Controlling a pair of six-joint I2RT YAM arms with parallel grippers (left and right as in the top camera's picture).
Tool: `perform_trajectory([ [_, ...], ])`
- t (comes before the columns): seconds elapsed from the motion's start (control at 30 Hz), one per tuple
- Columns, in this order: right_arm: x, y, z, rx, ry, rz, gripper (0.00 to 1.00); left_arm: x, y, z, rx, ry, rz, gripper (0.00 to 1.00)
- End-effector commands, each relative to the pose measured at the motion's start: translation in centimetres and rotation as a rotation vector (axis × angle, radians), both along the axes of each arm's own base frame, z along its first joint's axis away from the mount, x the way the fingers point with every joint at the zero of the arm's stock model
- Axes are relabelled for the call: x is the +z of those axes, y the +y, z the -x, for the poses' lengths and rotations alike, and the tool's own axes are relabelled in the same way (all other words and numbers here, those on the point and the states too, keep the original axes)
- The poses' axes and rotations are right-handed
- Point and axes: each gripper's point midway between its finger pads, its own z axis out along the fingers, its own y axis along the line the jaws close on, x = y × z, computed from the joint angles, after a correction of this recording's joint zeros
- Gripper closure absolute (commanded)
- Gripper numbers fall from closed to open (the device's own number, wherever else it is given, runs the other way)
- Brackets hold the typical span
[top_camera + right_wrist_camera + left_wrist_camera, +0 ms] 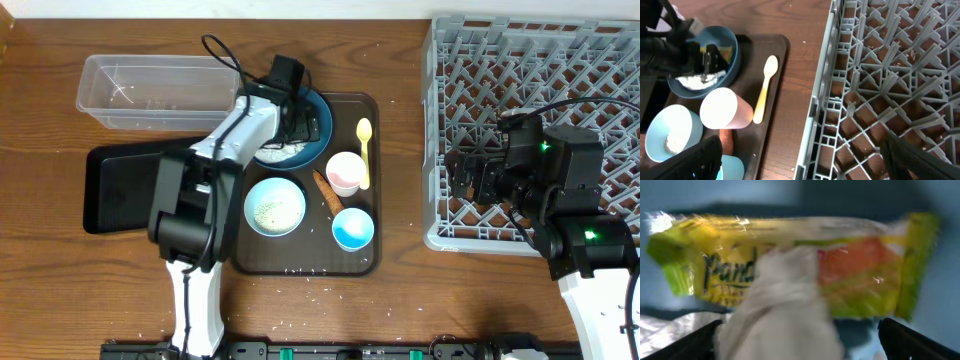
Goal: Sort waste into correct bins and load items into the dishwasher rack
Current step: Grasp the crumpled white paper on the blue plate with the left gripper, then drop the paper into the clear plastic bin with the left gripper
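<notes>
My left gripper (300, 125) hangs over the dark-blue plate (318, 140) at the back of the brown serving tray. In the left wrist view its jaws (800, 347) are open wide, with crumpled white tissue (780, 315) between them and the yellow-green wrapper (790, 255) just behind. The light-blue bowl (275, 207) holds rice grains (268, 211). The carrot piece (326, 192), pink cup (345, 173), small blue cup (353, 229) and yellow spoon (364, 150) lie on the tray. My right gripper (468, 175) is open and empty over the left edge of the grey rack (540, 60); it also shows in the right wrist view (805, 165).
The clear tub (160, 90) stands at the back left, the black tray (115, 190) in front of it. The brown serving tray (300, 262) sits mid-table, with a strip of bare wood (400, 180) between it and the rack. Stray rice lies near the front edge.
</notes>
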Motion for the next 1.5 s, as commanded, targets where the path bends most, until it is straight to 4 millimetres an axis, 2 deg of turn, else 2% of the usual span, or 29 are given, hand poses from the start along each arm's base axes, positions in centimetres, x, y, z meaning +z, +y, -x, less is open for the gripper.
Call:
perform_trajectory([
  [0.0, 0.7, 0.4, 0.0, 0.022, -0.015, -0.001, 0.01, -1.4, 0.3, 0.2, 0.055, 0.03, -0.003, 0.02],
  [0.03, 0.7, 0.4, 0.0, 0.022, -0.016, -0.001, 0.01, -1.5, 0.3, 0.2, 0.055, 0.032, -0.004, 0.04],
  [0.07, 0.7, 0.4, 0.0, 0.022, -0.016, -0.001, 0.01, -1.5, 0.3, 0.2, 0.055, 0.033, -0.004, 0.12],
  [0.1, 0.7, 0.4, 0.0, 0.022, -0.016, -0.001, 0.01, -1.5, 0.3, 0.2, 0.055, 0.033, -0.003, 0.23],
  [0.2, 0.7, 0.4, 0.0, 0.022, -0.016, -0.001, 0.01, -1.4, 0.3, 0.2, 0.056, 0.032, -0.003, 0.69],
  [0.3, 0.7, 0.4, 0.0, 0.021, -0.017, -0.002, 0.01, -1.1, 0.0, 0.2, 0.051, 0.031, 0.014, 0.94],
  [0.43, 0.7, 0.4, 0.0, 0.022, -0.017, -0.001, 0.01, 1.7, -1.0, 0.0, 0.033, -0.003, 0.082, 0.94],
  [0.5, 0.7, 0.4, 0.0, 0.022, -0.017, -0.001, 0.01, 4.0, -1.4, -0.4, 0.028, -0.045, 0.107, 0.94],
  [0.63, 0.7, 0.4, 0.0, 0.022, -0.017, -0.001, 0.02, 10.2, -1.2, -0.8, 0.027, -0.171, 0.148, 0.94],
  [0.73, 0.7, 0.4, 0.0, 0.022, -0.017, -0.001, 0.02, 14.8, -0.2, -0.8, 0.044, -0.265, 0.17, 0.94],
  [0.87, 0.7, 0.4, 0.0, 0.022, -0.017, -0.001, 0.03, 17.9, 2.5, -0.7, 0.097, -0.331, 0.147, 0.94],
  [1.0, 0.7, 0.4, 0.0, 0.021, -0.017, -0.002, 0.04, 18.3, 6.3, -1.3, 0.182, -0.357, 0.093, 0.94],
  [1.1, 0.7, 0.4, 0.0, 0.021, -0.017, -0.002, 0.04, 18.1, 9.2, -2.6, 0.222, -0.386, 0.055, 0.94],
  [1.33, 0.7, 0.4, 0.0, 0.021, -0.017, -0.002, 0.05, 18.9, 13.5, -6.2, 0.201, -0.519, -0.009, 0.94],
  [1.47, 0.7, 0.4, 0.0, 0.021, -0.016, -0.002, 0.05, 17.7, 16.0, -7.6, 0.208, -0.541, -0.057, 0.94],
])
